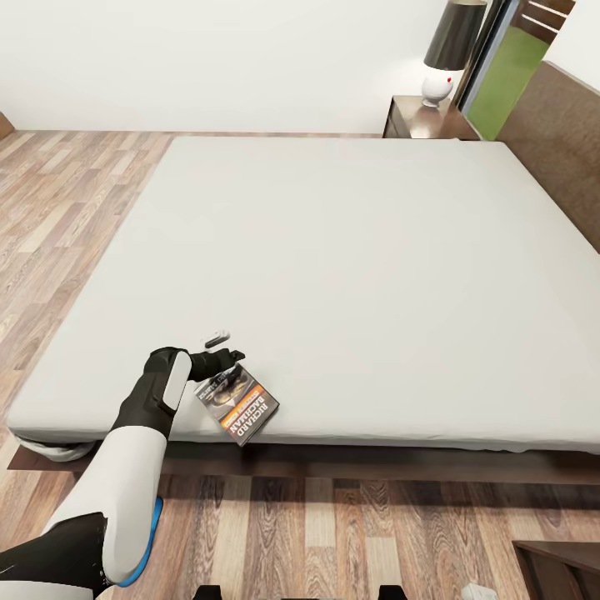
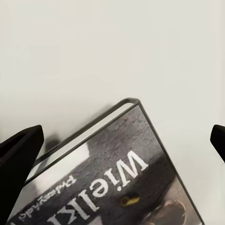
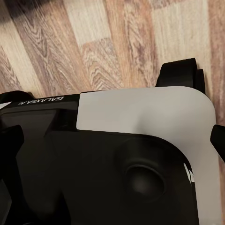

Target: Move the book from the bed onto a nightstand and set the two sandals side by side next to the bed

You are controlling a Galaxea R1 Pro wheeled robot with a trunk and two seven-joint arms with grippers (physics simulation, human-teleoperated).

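Left gripper (image 1: pixel 223 350), jaws wide open w/ nothing held, hovers just over the book (image 1: pixel 237 404) near the bed (image 1: pixel 350 250) edge; closing off-centre could nudge it onto the floor.

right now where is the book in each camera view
Head view: the book lies at the near edge of the bed, lower left, just beside the left gripper.
Left wrist view: the book shows close up, one corner on the pale mattress, between the dark fingertips.
Right wrist view: wood floor and the robot's own body; no book here.
Shared landmark: the pale mattress, in head and left wrist views.
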